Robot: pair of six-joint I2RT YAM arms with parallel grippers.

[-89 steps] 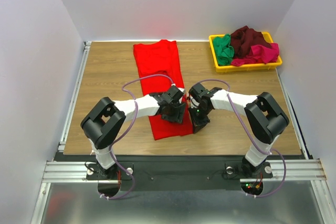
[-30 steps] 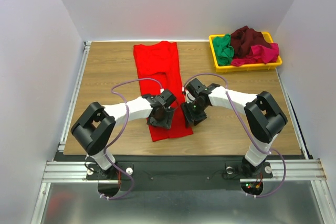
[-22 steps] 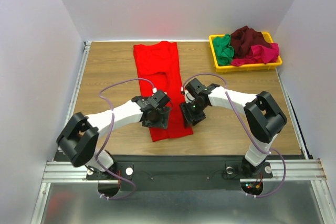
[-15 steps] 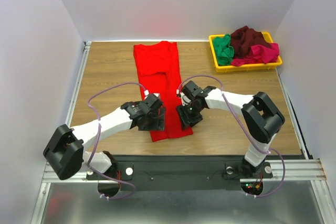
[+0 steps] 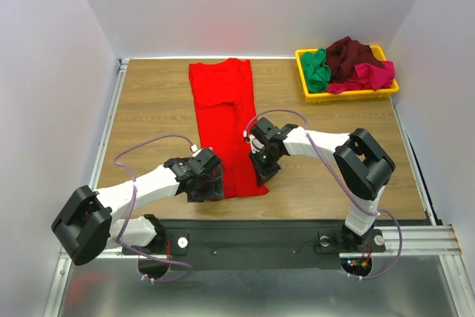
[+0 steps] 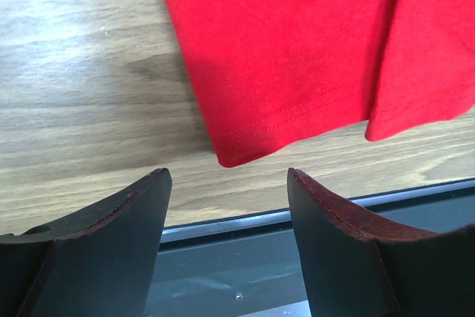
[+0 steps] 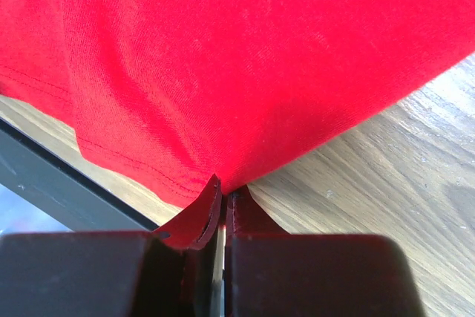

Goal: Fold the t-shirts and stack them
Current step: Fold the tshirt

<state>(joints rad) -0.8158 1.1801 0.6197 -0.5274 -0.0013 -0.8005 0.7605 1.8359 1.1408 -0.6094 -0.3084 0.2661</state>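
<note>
From above, a bright red cloth t-shirt (image 5: 221,120) lies flat on the brown wooden desk (image 5: 148,109) as a long strip. It runs from the far middle down to the near edge. The left claw (image 5: 205,185) sits at the shirt's near left corner. The right claw (image 5: 263,169) sits on the shirt's right edge, close to its near end. At the far right, a yellow rectangular plastic tray (image 5: 349,95) holds three crumpled shirts: a green t-shirt (image 5: 317,69) on the left, a dark maroon t-shirt (image 5: 349,53) in the far middle and a magenta-pink t-shirt (image 5: 372,76) on the near right.

In the left wrist view, the left claw (image 6: 226,182) is spread wide and holds nothing. The hemmed corner of the red shirt (image 6: 297,42) lies on the desk (image 6: 74,72) just beyond the fingertips, in line with the gap between them.

In the right wrist view, the right claw (image 7: 223,197) is pressed together, pinching the edge of the red shirt (image 7: 260,57). The cloth rises slightly into the fingertips from the desk (image 7: 371,183).
</note>
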